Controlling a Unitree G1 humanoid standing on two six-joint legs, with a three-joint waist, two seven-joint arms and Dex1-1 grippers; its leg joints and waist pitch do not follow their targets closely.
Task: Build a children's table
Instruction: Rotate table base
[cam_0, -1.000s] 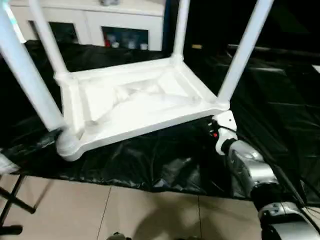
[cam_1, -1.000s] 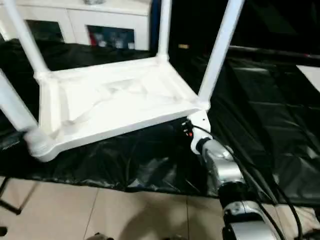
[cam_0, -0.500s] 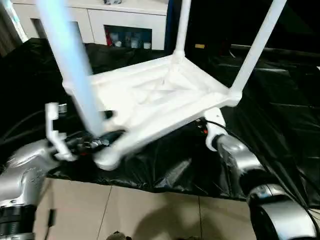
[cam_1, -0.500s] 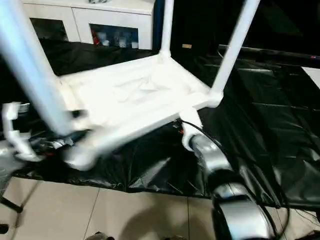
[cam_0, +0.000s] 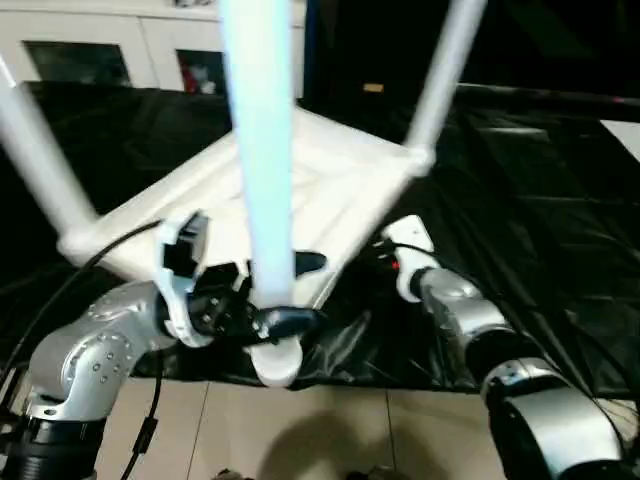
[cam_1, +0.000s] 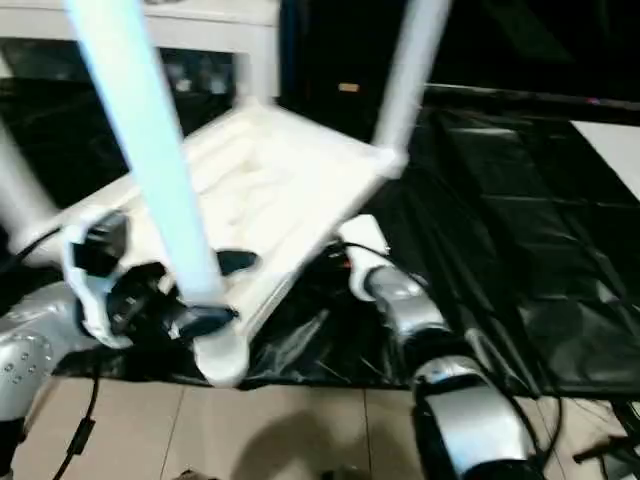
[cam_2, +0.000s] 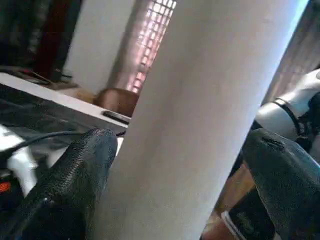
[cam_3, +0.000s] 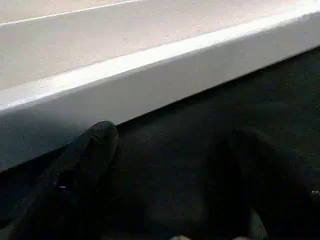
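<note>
The children's table (cam_0: 340, 170) lies upside down on the black cover, one corner toward me and its white legs pointing up. My left gripper (cam_0: 290, 292) is shut on the nearest leg (cam_0: 262, 150) just above its corner socket. The left wrist view shows that leg (cam_2: 200, 125) between the two black fingers (cam_2: 75, 175). My right gripper (cam_3: 170, 160) is open low beside the table top's edge (cam_3: 150, 80), with only black cover between its fingers. In the eye views its white wrist (cam_0: 405, 245) sits beside the top's right side.
A large black-draped table (cam_0: 540, 170) carries the work and its front edge runs near my arms. Behind stands a white glass-door cabinet (cam_0: 120, 50). Beige floor tiles (cam_0: 350, 430) lie below. A black cable (cam_0: 60, 290) loops over my left forearm.
The upside-down table has swung round so that one corner now points at me. My left gripper came in and closed on the near leg. The right gripper stayed beside the right edge.
</note>
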